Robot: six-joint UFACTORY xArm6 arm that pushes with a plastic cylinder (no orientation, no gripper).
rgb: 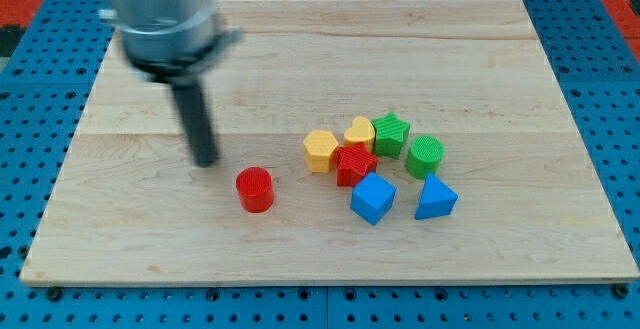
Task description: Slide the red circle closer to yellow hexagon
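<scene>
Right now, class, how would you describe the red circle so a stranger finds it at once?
Start at the wooden board and find the cluster of blocks right of its centre. The red circle stands alone to the cluster's left, near my tip. Unlike the red star, it is round and touches nothing.

Your tip (205,161) sits just up-left of the red circle (254,189), not touching. Yellow hexagon (320,151) lies to the circle's right, at the cluster's left edge, beside the red star (355,164).
</scene>
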